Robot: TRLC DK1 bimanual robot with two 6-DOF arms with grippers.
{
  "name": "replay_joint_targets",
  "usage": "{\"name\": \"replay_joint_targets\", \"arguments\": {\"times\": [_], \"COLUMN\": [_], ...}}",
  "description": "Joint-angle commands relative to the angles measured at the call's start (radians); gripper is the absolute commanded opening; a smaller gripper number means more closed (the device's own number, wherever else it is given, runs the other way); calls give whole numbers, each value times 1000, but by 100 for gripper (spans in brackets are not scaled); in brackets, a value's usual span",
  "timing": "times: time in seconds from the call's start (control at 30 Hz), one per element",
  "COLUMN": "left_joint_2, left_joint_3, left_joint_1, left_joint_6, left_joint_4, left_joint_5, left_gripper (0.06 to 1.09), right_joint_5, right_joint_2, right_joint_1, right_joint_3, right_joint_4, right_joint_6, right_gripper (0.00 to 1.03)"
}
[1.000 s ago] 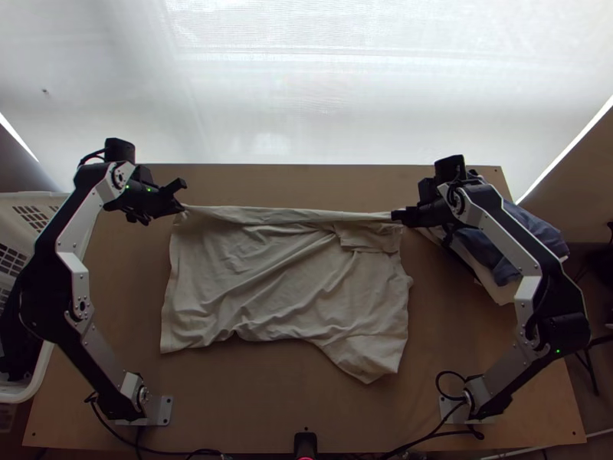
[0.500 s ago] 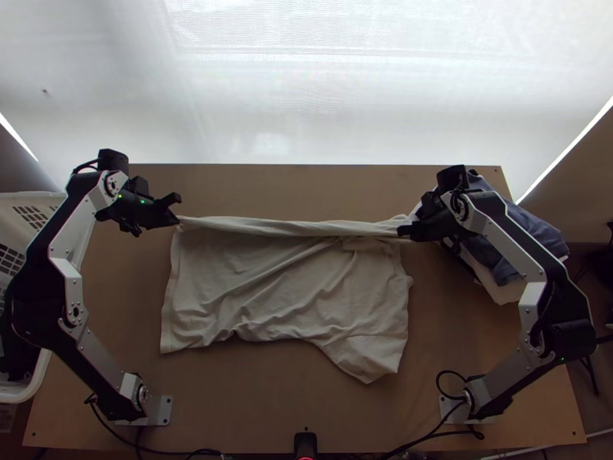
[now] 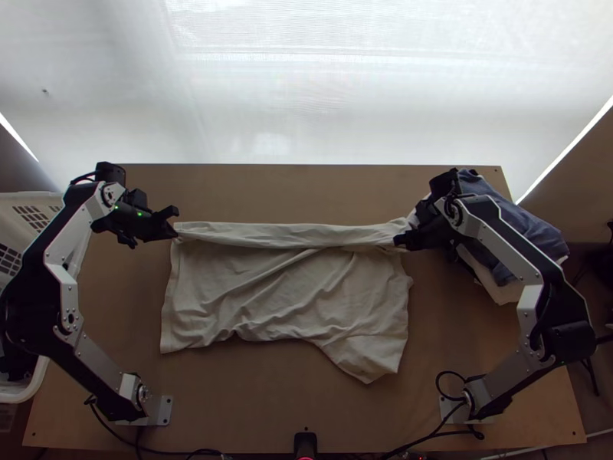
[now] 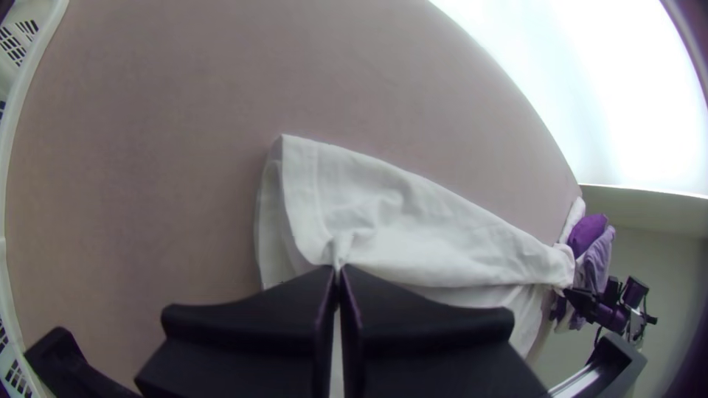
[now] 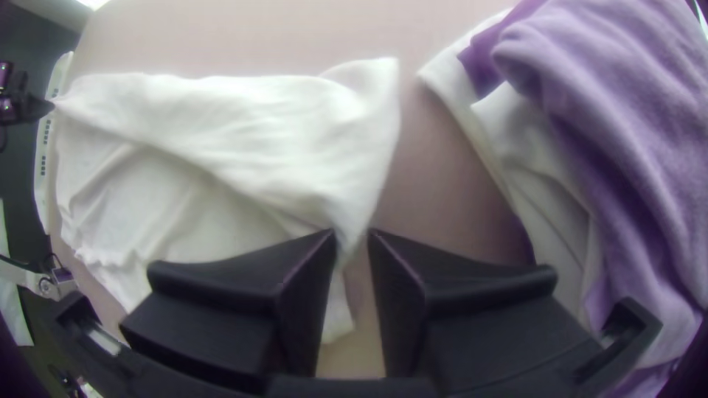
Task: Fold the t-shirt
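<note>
The pale t-shirt lies wrinkled across the middle of the table, its far edge turned over in a long narrow strip. At the strip's left end is my left gripper; in the left wrist view the left gripper is shut on a pinch of cloth. At the strip's right end is my right gripper. In the right wrist view the right gripper holds a bunched bit of the shirt between its fingers, which stand slightly apart around the cloth.
A stack of folded blue and white clothes sits at the table's right side, close beside and under the right arm. A white basket stands at the left edge, near the left arm. Bare wood lies beyond the shirt.
Both grippers have moved down the picture, toward the table's near edge, drawing the shirt's far edge with them. The turned-over strip has become wider and covers the small folded patch near its right end.
</note>
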Motion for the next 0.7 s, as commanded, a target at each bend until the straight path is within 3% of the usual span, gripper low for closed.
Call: {"name": "replay_joint_targets", "arguments": {"times": [0.0,0.03,0.07,0.1,0.13,0.3,0.33,0.47,0.67], "left_joint_2": [-66,-80,-127,-158,-183,-267,-308,-367,-449], "left_joint_3": [-50,-53,-61,-67,-75,-112,-127,-201,-277], "left_joint_1": [-13,-14,-14,-13,-8,7,10,4,-29], "left_joint_6": [38,55,72,84,98,135,147,123,97], "left_joint_4": [3,3,-1,-1,-1,-42,-80,-119,-116], "left_joint_5": [69,83,129,152,170,255,268,270,268], "left_gripper": [43,55,84,94,97,103,103,104,104], "right_joint_5": [6,14,12,12,12,12,2,-80,-133], "right_joint_2": [-31,-40,-88,-126,-165,-332,-398,-485,-567], "right_joint_1": [15,15,17,26,35,92,129,195,290], "right_joint_3": [-4,-2,-10,-31,-59,-168,-215,-324,-456], "right_joint_4": [-57,-92,-180,-215,-226,-246,-290,-346,-307], "right_joint_6": [14,17,19,22,26,69,126,161,178], "right_gripper": [56,66,82,82,83,83,83,83,81]}}
